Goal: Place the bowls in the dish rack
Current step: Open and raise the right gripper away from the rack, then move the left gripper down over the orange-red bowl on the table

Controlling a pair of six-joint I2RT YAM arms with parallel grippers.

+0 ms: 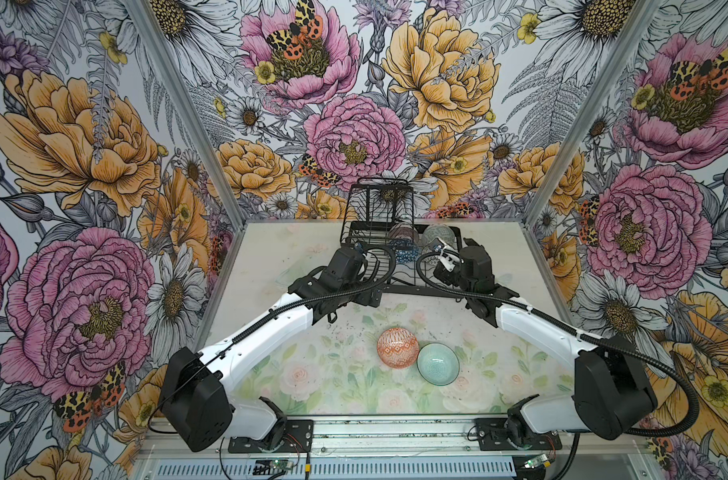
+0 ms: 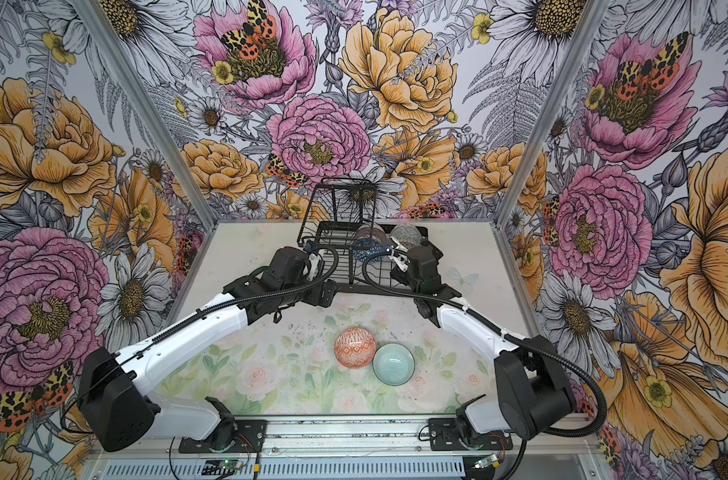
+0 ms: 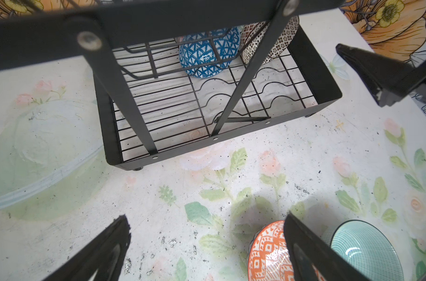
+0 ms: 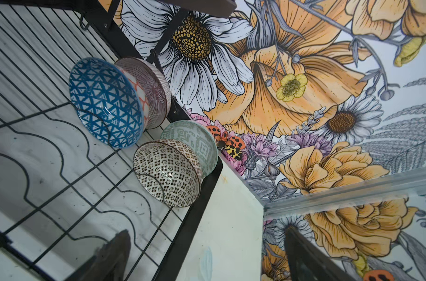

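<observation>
The black wire dish rack (image 1: pixel 416 291) (image 2: pixel 337 232) stands at the back of the table. Four bowls lean on edge at its far right end: blue-triangled (image 4: pixel 104 107) (image 3: pixel 207 56), pink-lined (image 4: pixel 153 85), black-and-white dotted (image 4: pixel 167 172) and grey-green (image 4: pixel 197 143). On the table in front, the orange-diamond bowl (image 1: pixel 397 347) (image 2: pixel 355 347) touches the pale teal bowl (image 1: pixel 438 364) (image 2: pixel 393 364). My left gripper (image 3: pixel 207 222) is open and empty above the table by the rack's left end. My right gripper (image 4: pixel 207 234) is open and empty over the rack's right rim (image 4: pixel 194 219), just short of the dotted bowl.
The rack's raised basket (image 1: pixel 378 203) sits over its left part, its frame bars (image 3: pixel 124 97) crossing close in front of the left wrist camera. Flowered walls close in the back and both sides. Both arms reach in from the front corners.
</observation>
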